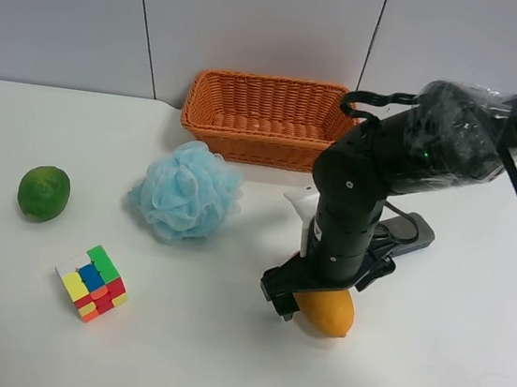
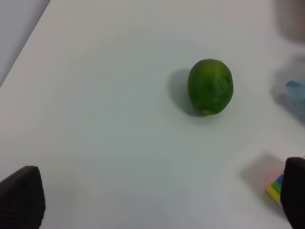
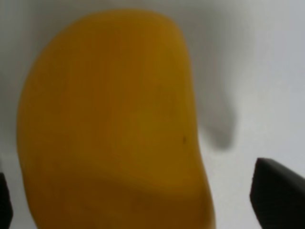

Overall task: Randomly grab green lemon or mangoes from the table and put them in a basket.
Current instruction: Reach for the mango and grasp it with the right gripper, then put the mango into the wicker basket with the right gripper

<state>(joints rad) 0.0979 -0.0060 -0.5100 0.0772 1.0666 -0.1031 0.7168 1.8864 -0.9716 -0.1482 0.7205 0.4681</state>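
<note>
While right jaws stand apart astride the mango (image 3: 109, 124), left jaws stand apart, lime (image 2: 210, 87) lying ahead.

Bare surface (image 1: 219, 359) all round green lemon (image 1: 43, 193); blue mesh sponge (image 1: 186, 190) between it and basket (image 1: 262, 147), puzzle cube (image 1: 92, 283) near.

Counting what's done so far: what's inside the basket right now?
Only bare wicker shows inside the basket: no fruit. Its near wall hides the front strip of the floor, and the right arm covers one corner.
</note>
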